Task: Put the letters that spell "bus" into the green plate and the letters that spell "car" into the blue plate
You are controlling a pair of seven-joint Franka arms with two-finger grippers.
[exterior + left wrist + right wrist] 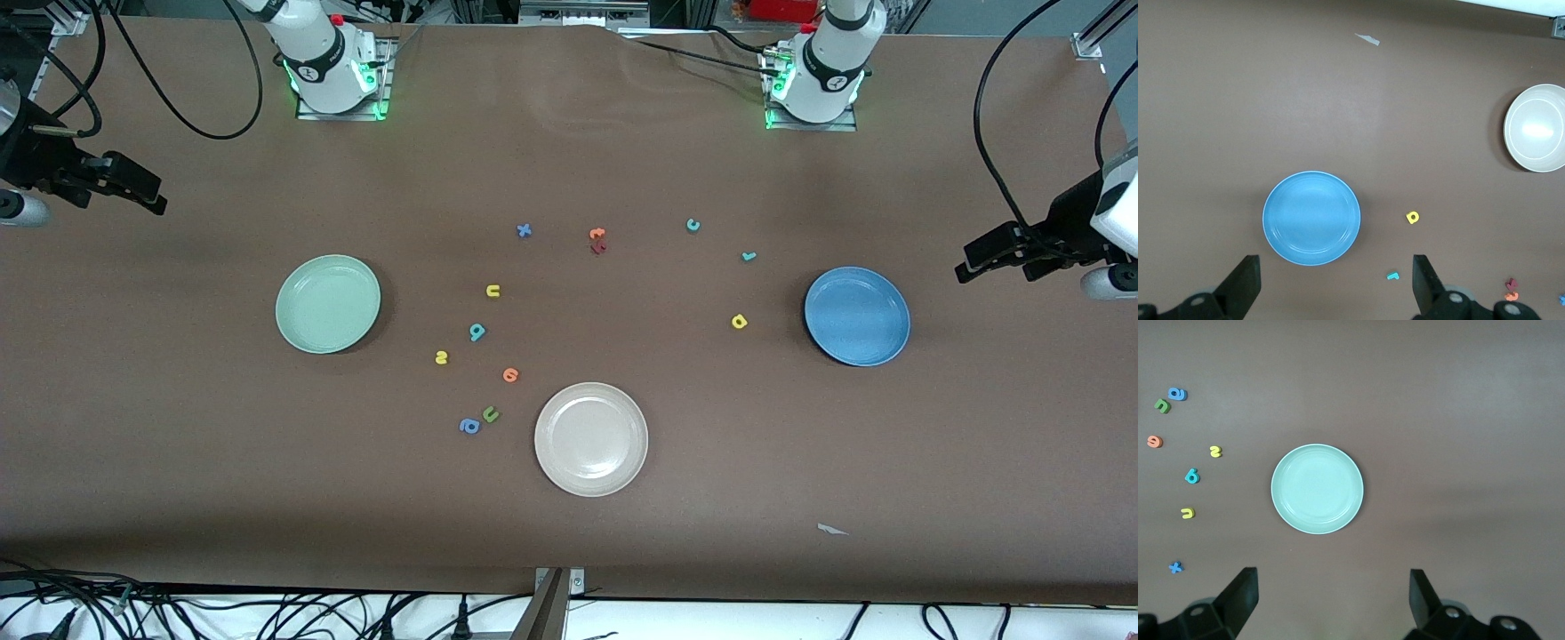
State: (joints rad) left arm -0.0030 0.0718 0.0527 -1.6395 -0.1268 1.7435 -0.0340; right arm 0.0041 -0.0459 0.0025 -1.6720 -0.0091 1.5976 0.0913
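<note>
A beige-white plate [591,438] is sitting nearest the front camera, with a blue a [468,426] and a green u [491,413] lying just beside each other toward the right arm's end. Farther up, the yellow s [441,357], teal b [477,332] and yellow u [492,290] are lying near the green plate [328,303], none in it yet. The teal c [693,225], teal r [749,256] and yellow a [739,322] are lying near the blue plate [857,316], which is also holding nothing. An orange letter [510,374] is sitting between the groups.

In the left wrist view, the left gripper [1335,280] is hanging released, fingers spread wide, over the blue plate [1311,217], with the yellow a [1412,217] and teal r [1392,275] close by.

In the right wrist view, the right gripper [1333,597] is likewise hanging released above the green plate [1317,489], the yellow s [1215,451], teal b [1192,477] and yellow u [1187,513] off to one side.

No letter is moved yet. Each piece being tiny and flat, a good pick likely means coming straight down, centring the fingers across the letter, and avoiding the lookalike decoys.
</note>
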